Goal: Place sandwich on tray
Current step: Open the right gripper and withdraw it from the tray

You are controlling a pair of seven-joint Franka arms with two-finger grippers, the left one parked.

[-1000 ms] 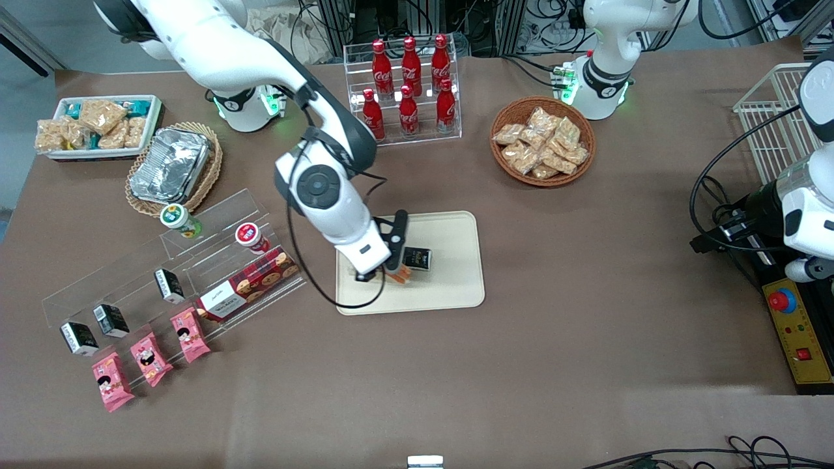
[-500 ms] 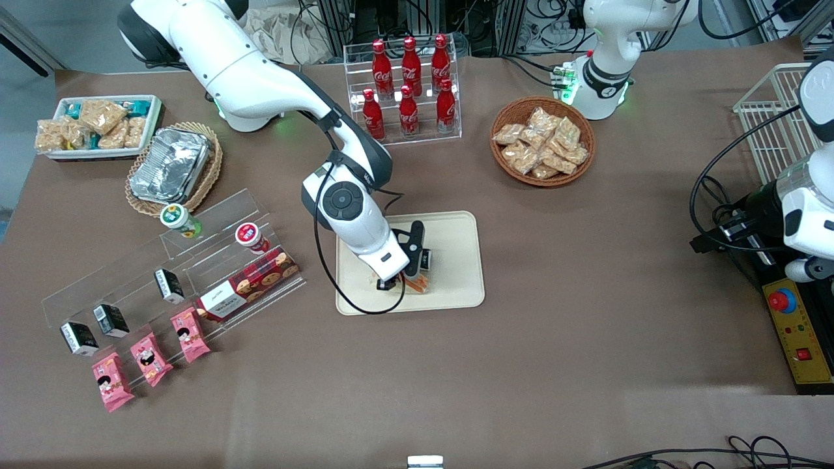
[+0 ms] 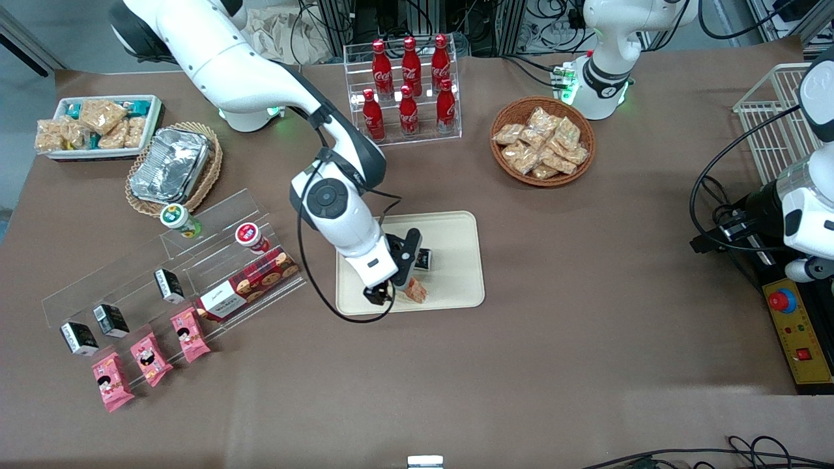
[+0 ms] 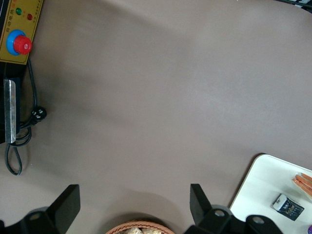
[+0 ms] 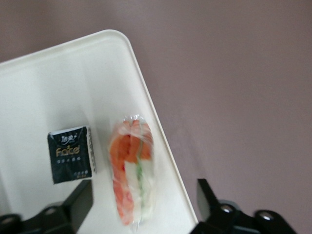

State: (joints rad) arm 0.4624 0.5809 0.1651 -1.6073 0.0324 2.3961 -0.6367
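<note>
The sandwich (image 3: 416, 291), a wrapped wedge with orange, red and green layers, lies on the cream-beige tray (image 3: 456, 260), close to the tray's rim nearest the front camera. My right gripper (image 3: 393, 284) hangs well above the tray beside the sandwich, open and holding nothing. In the right wrist view the sandwich (image 5: 131, 170) lies free on the tray (image 5: 48, 87) between the spread fingers of the gripper (image 5: 144, 195), touching neither. The sandwich also shows in the left wrist view (image 4: 303, 181), on the tray (image 4: 261, 190).
A small black packet (image 3: 422, 258) lies on the tray, next to the sandwich and farther from the front camera. A rack of cola bottles (image 3: 407, 85) and a basket of snack bags (image 3: 542, 140) stand farther back. An acrylic shelf of snacks (image 3: 195, 260) stands toward the working arm's end.
The gripper has let go of the sandwich, which now lies on the tray. The gripper has moved only a little and still hangs above the tray.
</note>
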